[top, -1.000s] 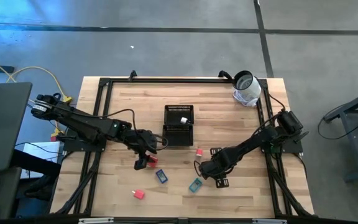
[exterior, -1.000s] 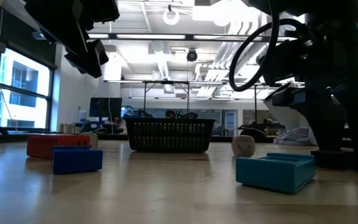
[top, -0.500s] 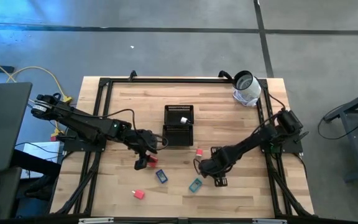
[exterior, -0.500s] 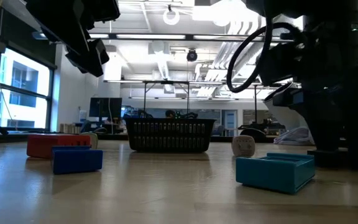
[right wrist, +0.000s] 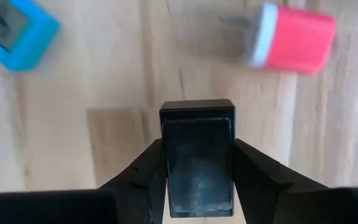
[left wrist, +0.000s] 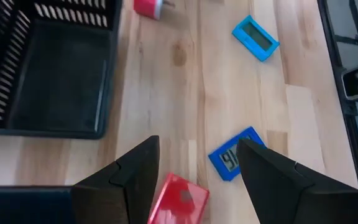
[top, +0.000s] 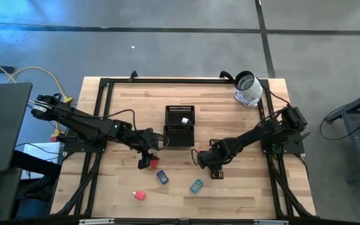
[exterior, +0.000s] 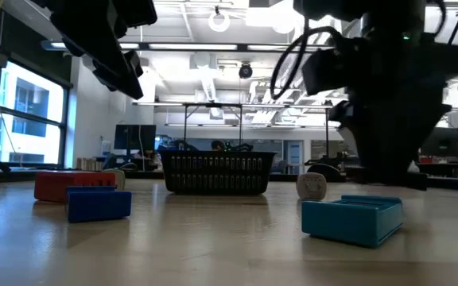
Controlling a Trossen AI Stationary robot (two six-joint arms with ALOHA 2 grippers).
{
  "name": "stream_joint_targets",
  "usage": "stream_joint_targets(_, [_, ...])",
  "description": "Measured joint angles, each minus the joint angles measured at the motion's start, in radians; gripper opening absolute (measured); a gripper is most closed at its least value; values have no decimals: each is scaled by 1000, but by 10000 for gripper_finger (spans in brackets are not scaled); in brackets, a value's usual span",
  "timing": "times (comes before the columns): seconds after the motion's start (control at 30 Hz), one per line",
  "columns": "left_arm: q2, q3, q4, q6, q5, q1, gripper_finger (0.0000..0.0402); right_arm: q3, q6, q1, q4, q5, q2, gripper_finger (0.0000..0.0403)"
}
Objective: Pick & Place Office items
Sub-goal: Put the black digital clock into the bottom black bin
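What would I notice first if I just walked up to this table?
Probably the right gripper, shut on a small black block just above the wood near the table's middle. Next comes the black mesh tray at the centre. The left gripper hangs open over a red block, with a blue one beside it.

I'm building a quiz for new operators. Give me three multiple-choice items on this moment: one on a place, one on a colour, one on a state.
1. Where is the tray?
A. Table centre
B. Front left corner
C. On the floor

2. What colour is the piece in the right end effector?
A. Red
B. Black
C. Teal

3. The left end effector is:
A. Gripping a blue piece
B. Inside the tray
C. Open, empty

Answers:
1 A, the high view shows it mid-table.
2 B, a black block sits between the fingers.
3 C, its fingers stand apart above a red piece.
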Motion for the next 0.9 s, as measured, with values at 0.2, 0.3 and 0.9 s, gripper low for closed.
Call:
stream_joint_targets(0.2, [0, 0, 52, 15, -23, 12, 210, 0, -4, 0, 46, 11, -75, 135])
stream_joint_targets(0.3, [0, 0, 100, 19, -39, 16, 210, 1, -8, 8, 67, 76, -137, 135])
stream_joint_targets(0.9, [144, 0, 681, -220, -70, 43, 210, 135, -197, 22, 26, 490, -172, 135])
